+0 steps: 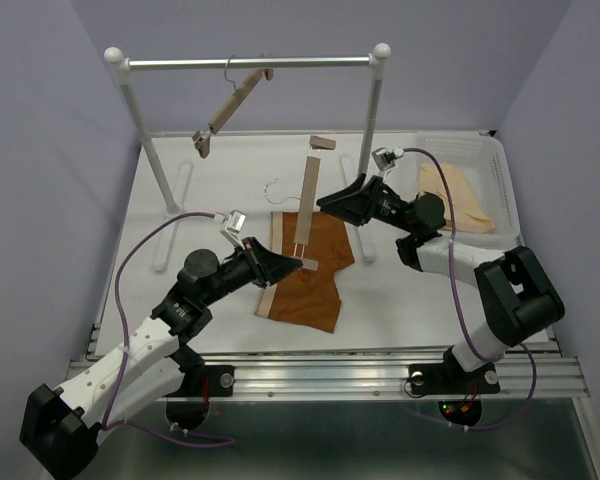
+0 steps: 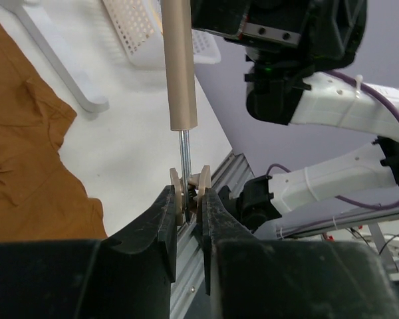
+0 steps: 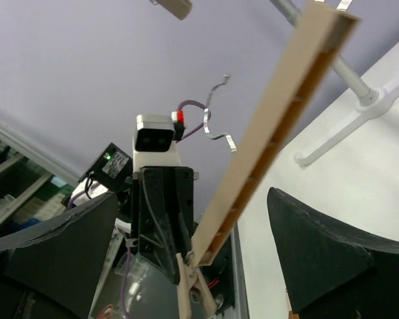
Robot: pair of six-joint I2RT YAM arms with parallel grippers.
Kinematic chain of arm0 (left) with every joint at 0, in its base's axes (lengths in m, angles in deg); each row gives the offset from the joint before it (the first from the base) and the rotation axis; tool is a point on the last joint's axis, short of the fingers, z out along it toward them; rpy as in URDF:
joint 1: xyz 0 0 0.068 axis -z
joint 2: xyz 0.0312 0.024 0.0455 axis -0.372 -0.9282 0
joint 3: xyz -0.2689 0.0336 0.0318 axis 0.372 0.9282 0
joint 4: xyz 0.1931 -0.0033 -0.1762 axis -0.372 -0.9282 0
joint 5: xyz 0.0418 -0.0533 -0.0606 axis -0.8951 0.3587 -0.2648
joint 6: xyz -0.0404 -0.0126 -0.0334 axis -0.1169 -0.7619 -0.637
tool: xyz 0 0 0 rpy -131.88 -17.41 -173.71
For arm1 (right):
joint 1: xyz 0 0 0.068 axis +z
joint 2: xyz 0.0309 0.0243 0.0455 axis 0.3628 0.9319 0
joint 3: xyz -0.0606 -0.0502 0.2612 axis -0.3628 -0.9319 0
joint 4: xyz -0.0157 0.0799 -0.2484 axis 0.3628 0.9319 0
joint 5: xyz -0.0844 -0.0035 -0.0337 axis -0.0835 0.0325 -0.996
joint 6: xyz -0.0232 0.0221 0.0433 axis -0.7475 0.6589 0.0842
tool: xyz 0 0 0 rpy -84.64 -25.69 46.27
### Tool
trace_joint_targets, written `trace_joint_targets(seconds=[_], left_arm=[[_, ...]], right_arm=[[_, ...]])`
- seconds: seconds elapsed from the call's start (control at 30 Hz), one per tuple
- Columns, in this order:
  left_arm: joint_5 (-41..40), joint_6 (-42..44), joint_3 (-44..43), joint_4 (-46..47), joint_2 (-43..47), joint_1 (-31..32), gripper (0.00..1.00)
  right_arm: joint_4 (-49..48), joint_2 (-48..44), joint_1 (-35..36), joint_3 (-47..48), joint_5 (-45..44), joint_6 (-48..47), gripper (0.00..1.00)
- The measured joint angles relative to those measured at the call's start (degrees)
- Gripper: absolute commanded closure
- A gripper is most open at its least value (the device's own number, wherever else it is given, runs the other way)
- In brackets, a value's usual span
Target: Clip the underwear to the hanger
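Note:
The rust-orange underwear [image 1: 315, 280] lies flat on the white table, and shows at the left of the left wrist view [image 2: 26, 153]. The light-wood hanger [image 1: 308, 205] runs lengthways over it, with its wire hook [image 1: 277, 188] pointing left. My left gripper [image 1: 286, 264] is shut on the hanger's near clip [image 2: 189, 189] and squeezes its wings between the fingers. My right gripper [image 1: 327, 203] is wide open beside the middle of the bar. In the right wrist view the bar [image 3: 279, 113] passes between the fingers [image 3: 319, 246] without touching them.
A second identical hanger [image 1: 230, 105] hangs tilted from the metal rail [image 1: 250, 63] of the white rack at the back. A white basket [image 1: 480, 150] with pale peach garments [image 1: 455, 195] stands at the right. The rack's feet [image 1: 175, 185] rest on the table.

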Motion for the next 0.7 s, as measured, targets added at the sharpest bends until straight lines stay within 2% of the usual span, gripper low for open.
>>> trace_joint_targets(seconds=[0.13, 0.4, 0.53, 0.7], left_arm=[[-4.72, -0.04, 0.00, -1.90, 0.09, -0.11, 1.00], [-11.32, -1.29, 2.51, -6.71, 2.21, -2.99, 1.00], [-14.38, -1.86, 3.91, -10.84, 6.38, -3.50, 1.00], [-16.61, -2.21, 6.23, -14.01, 11.34, -3.91, 1.00]], right_arm=[[2.80, -5.18, 0.00, -1.55, -1.01, -5.95, 0.00], [30.16, -18.84, 0.79, -5.92, -9.03, -25.55, 0.00], [43.23, -18.14, 4.46, -5.90, -12.04, -32.83, 0.00], [50.77, -12.33, 9.64, -5.88, -13.73, -36.98, 0.00]])
